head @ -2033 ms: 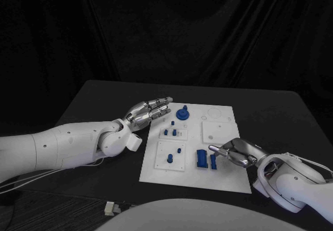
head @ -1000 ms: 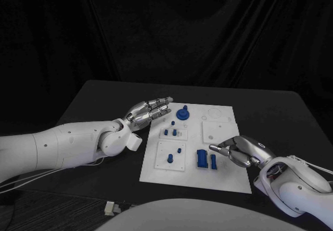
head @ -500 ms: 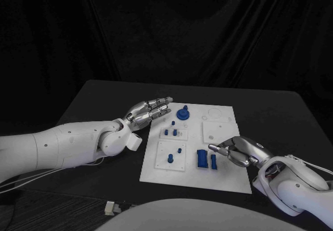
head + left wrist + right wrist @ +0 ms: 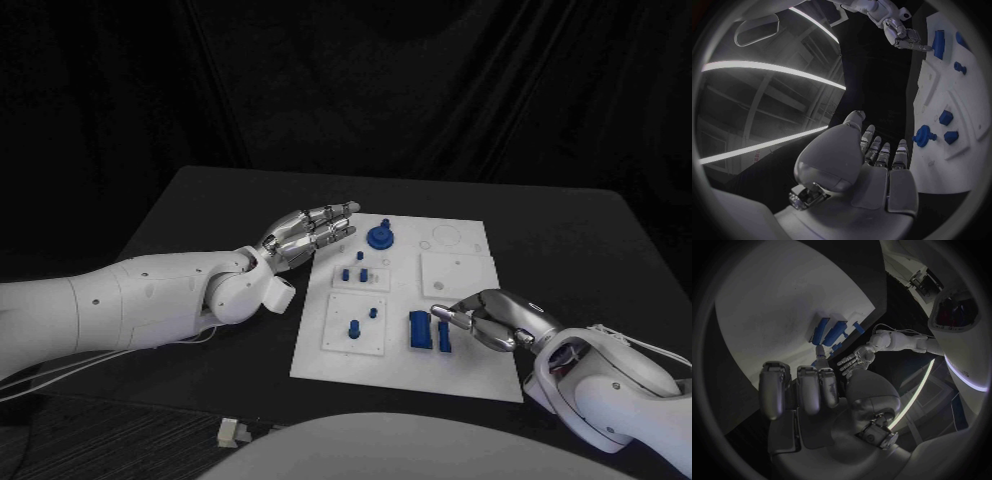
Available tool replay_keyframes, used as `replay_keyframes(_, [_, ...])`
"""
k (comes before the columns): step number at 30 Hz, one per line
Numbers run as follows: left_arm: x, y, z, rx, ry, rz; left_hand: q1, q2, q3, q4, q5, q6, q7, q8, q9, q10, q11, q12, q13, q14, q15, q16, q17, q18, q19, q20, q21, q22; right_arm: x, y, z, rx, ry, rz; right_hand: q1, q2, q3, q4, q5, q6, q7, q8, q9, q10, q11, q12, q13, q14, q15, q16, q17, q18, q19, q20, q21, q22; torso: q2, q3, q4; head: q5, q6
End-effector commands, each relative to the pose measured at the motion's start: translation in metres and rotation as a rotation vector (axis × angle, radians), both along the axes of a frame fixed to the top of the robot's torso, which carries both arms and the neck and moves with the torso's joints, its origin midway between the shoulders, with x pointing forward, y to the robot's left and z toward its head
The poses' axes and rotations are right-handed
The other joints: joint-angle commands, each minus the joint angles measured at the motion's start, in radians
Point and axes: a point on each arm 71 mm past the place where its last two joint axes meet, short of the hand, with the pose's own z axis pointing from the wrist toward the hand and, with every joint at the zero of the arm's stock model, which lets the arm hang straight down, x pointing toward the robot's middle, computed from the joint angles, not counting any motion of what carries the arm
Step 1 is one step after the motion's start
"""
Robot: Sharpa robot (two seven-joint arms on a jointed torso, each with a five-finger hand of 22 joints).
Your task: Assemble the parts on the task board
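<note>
The task board [image 4: 462,372] is lying mid-surface [image 4: 202,200]. The knobbed part [image 4: 379,236] is standing at the board's far left corner, two tall blocks [image 4: 428,330] near its front middle. The left hand [image 4: 307,236] is hovering off the board's far left edge; the right hand [image 4: 488,319] is sitting just right of the blocks.

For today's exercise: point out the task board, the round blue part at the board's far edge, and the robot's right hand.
task board [image 4: 459,268]: head view, bare white surface of its right raised square.
round blue part [image 4: 379,237]: head view, its disc base.
right hand [image 4: 495,318]: head view, middle of the silver hand.
</note>
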Motion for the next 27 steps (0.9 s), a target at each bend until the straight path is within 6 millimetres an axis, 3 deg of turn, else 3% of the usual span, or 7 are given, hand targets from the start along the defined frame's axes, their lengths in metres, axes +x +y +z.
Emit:
replay_keyframes(1, [0.000, -0.001, 0.003, -0.031, -0.021, -0.001, 0.011, 0.000, 0.006, 0.002, 0.005, -0.004, 0.004, -0.001, -0.001, 0.001, 0.008, -0.001, 0.000, -0.001, 0.009, -0.002, -0.001, 0.014, -0.001, 0.007, 0.002, -0.001, -0.003, 0.000, -0.007, -0.019, 0.055, -0.004, -0.008, -0.002, -0.031, 0.001, -0.003, 0.007, 0.002, 0.005, -0.002, 0.104, 0.002, 0.004, 0.263, 0.081, 0.005, 0.005, 0.113, -0.015, 0.064, 0.004, 0.005, 0.232, 0.000, -0.0002, -0.0003, 0.001, 0.000])
replay_keyframes(19, [0.001, 0.000, 0.002, -0.028, -0.018, 0.000, 0.011, 0.000, 0.007, 0.001, 0.005, -0.006, 0.004, -0.002, -0.001, 0.001, 0.009, -0.001, 0.000, -0.001, 0.010, -0.002, -0.001, 0.014, -0.001, 0.008, 0.002, -0.001, -0.004, -0.002, -0.010, -0.037, 0.063, -0.015, -0.010, 0.002, -0.029, -0.002, -0.002, -0.007, 0.005, -0.003, -0.010, 0.104, 0.005, 0.004, 0.263, 0.078, 0.006, 0.001, 0.102, -0.013, 0.060, 0.004, -0.002, 0.229, 0.000, -0.0001, -0.0002, 0.006, 0.000])
replay_keyframes(27, [0.000, 0.001, 0.004, -0.033, -0.027, 0.006, 0.012, 0.001, 0.009, 0.000, 0.005, -0.005, 0.004, -0.002, -0.001, 0.001, 0.011, 0.001, 0.001, 0.000, 0.011, -0.002, -0.001, 0.014, -0.001, 0.008, 0.003, -0.001, -0.003, -0.008, 0.010, 0.117, -0.079, -0.030, -0.004, -0.005, -0.029, -0.004, -0.003, 0.005, 0.003, 0.004, -0.012, 0.104, 0.004, 0.004, 0.263, 0.080, 0.006, 0.005, 0.112, -0.015, 0.063, 0.005, 0.005, 0.232, -0.001, 0.0001, -0.0002, 0.008, 0.000])
